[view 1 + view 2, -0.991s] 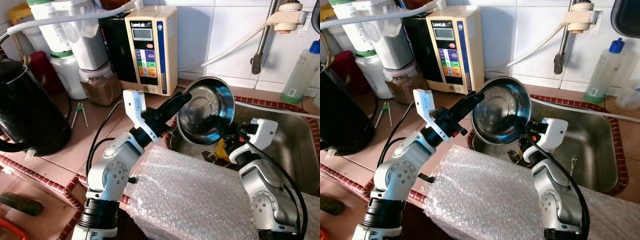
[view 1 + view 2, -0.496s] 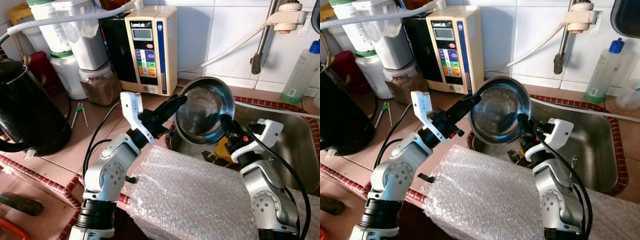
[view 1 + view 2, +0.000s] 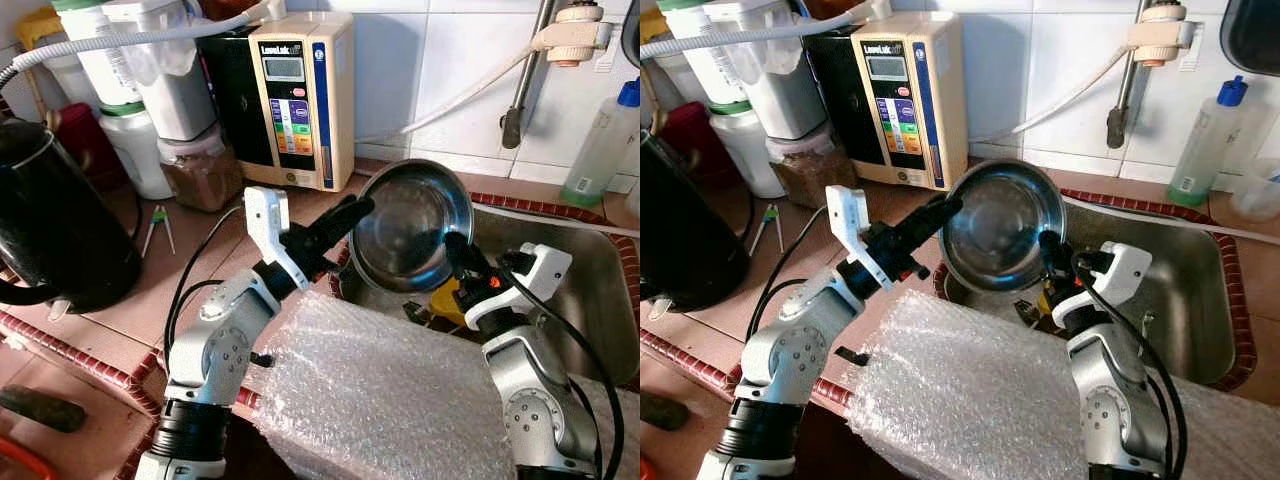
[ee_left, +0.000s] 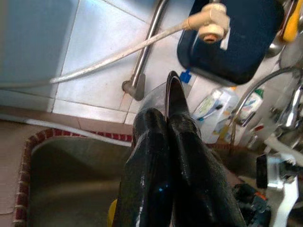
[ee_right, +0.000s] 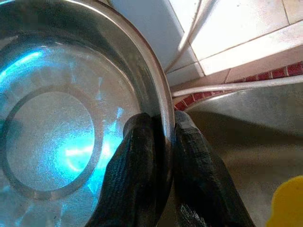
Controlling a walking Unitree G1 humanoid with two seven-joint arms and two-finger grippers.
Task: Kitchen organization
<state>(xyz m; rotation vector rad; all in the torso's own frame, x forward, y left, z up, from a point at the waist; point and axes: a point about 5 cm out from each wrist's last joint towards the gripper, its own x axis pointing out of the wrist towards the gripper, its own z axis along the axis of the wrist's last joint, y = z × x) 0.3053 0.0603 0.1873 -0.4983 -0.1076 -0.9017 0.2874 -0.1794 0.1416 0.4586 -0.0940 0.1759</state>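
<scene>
Steel bowl is pinched by both grippers, left and right, so it stays up over the sink.

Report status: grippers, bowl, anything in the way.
Left gripper and right gripper both pinching steel bowl rim, bowl tilted above sink. Bubble wrap lies below.

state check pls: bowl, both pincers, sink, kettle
steel bowl: lifted, tilted on edge over the sink's left end, looks empty
left pincer: shut on the bowl's left rim
right pincer: shut on the bowl's right rim
sink: a yellow item in the basin under the bowl
black kettle: upright on the counter, lid closed
</scene>
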